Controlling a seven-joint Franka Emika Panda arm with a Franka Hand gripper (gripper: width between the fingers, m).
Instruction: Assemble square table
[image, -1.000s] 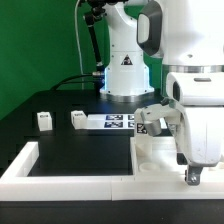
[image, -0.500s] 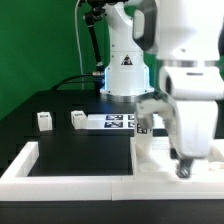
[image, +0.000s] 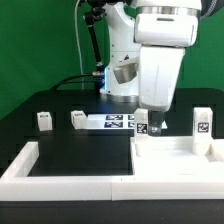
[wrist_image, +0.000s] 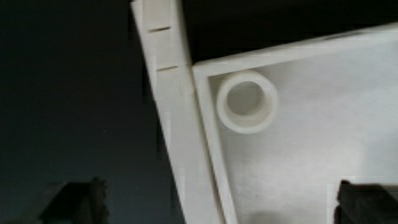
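The white square panel (image: 172, 160) with a raised rim lies on the table at the exterior view's right, inside the corner of the border wall. Four short white tagged legs stand behind it: two at the left (image: 44, 121) (image: 77, 119), one at the panel's far left corner (image: 141, 125) and one at the far right (image: 203, 121). My gripper (image: 156, 126) hangs above the panel's front edge. In the wrist view the gripper (wrist_image: 222, 205) is open and empty, with its fingers (wrist_image: 80, 200) astride the panel's rim (wrist_image: 178, 130) and a round socket (wrist_image: 246, 102) below.
The long white L-shaped border wall (image: 60, 172) runs along the front and left. The marker board (image: 115, 122) lies flat between the legs. The robot base (image: 125, 75) stands at the back on the black table.
The arm has risen and swung to the exterior view's left, from the panel's front right corner to above its front edge. The panel and legs have not moved.
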